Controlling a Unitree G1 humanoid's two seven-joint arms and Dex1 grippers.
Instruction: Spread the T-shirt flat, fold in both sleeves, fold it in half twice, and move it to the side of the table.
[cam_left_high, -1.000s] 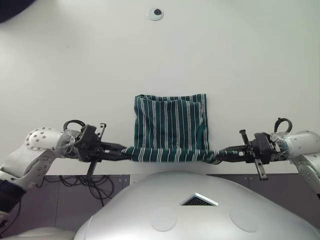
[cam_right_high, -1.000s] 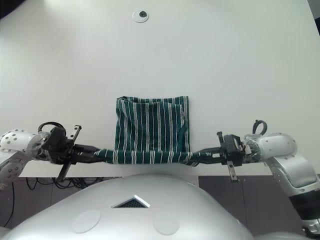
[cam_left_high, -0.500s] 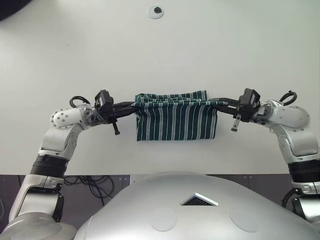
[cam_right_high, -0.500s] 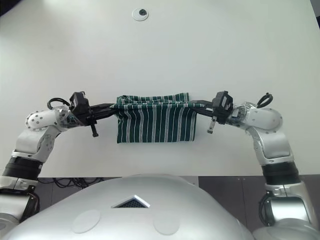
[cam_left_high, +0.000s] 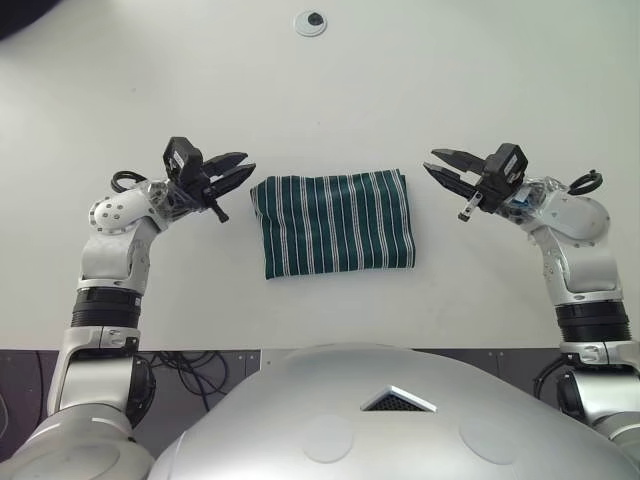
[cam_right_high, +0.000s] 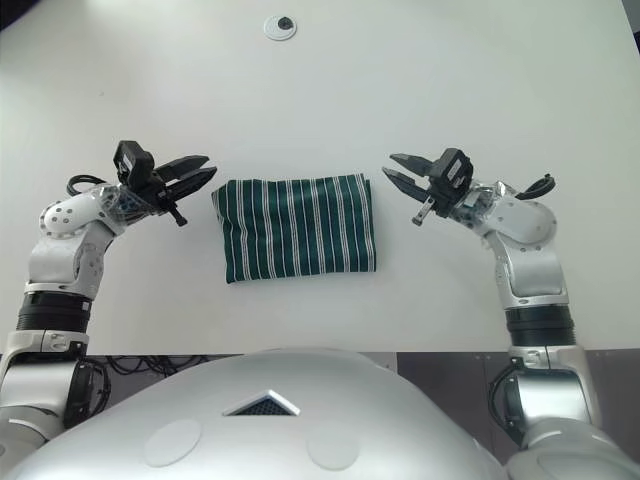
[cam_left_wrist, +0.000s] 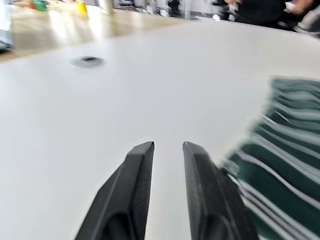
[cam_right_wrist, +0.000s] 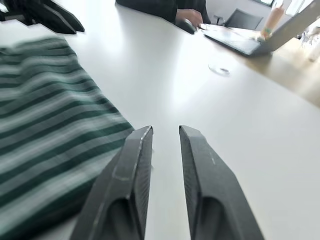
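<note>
Released, the striped green T-shirt (cam_left_high: 335, 222) lies folded, a soft rectangle.

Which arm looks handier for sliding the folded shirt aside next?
Left, slightly: the left gripper, open, is almost at the shirt; the right gripper, also open, is a little farther off.

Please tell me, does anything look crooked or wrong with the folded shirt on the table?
Only slightly. The folded T-shirt lies a little askew on the table, its left side reaching nearer the robot than its right. Nothing looks damaged or spilled.
</note>
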